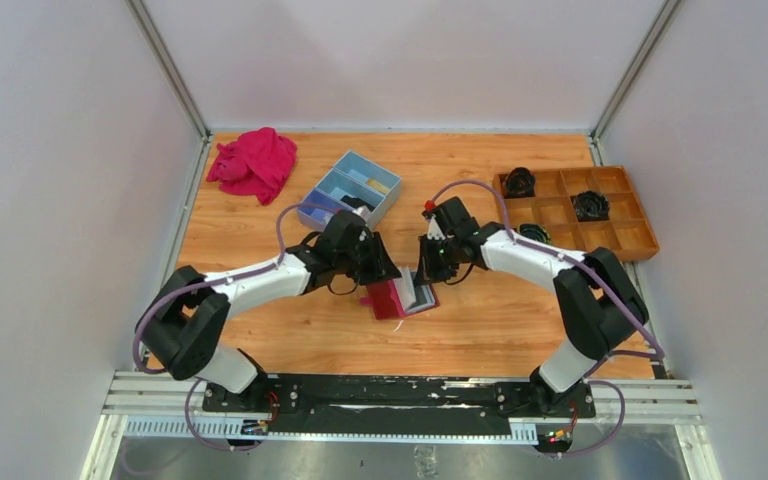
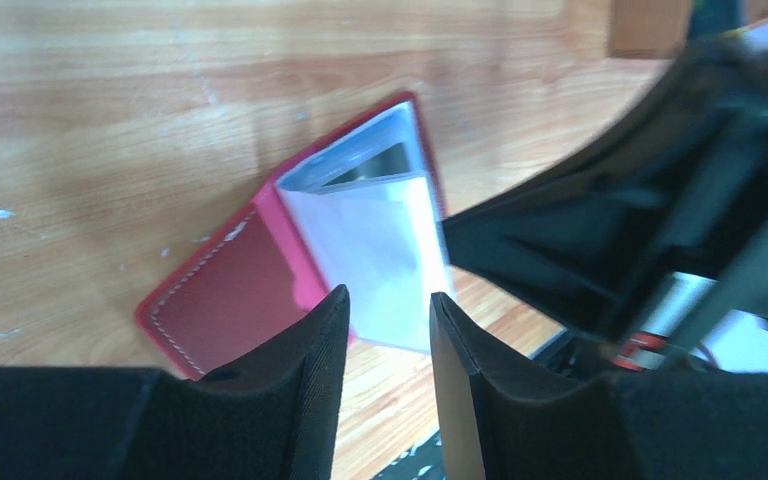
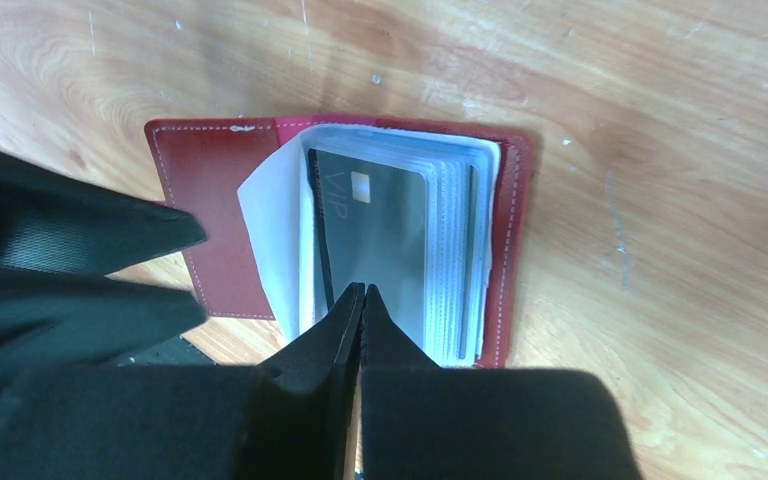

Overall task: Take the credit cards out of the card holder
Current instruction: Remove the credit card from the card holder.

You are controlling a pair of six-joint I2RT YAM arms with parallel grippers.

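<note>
Two claws are meeting over the holder [image 1: 388, 300], operator. It is lying open on the table [image 1: 520, 330], front middle, between your arms. Its dark red cover is facing down on the wood and its clear sleeves are fanning upward.

Your left claw [image 2: 385, 297] is hovering at a narrow gap, with its fingers [image 2: 310, 340] apart. A white sleeve page is showing in the gap beyond the tips. I cannot tell whether they are touching it.

Your right claw [image 3: 362, 290] is sitting with its fingers pressed together at the near edge of the cards [image 3: 375, 230]. The top card is grey, is showing "VIP" and is lying in the front sleeve. I cannot tell whether you are pinching it.

The table is showing pale wood grain with small white specks. Plain white walls [image 1: 60, 150] are closing it in on the left, back and right, with metal posts running up the back corners.

- A pink cloth [image 1: 253, 163] is lying crumpled at the back left.
- A blue box [image 1: 375, 168] is sitting angled, just behind the left arm.
- A brown tray [image 1: 625, 235] is sitting at the back right, holding black parts [image 1: 590, 205] in some compartments.
- A black rail [image 1: 400, 395] is carrying both bases along the near edge.
</note>
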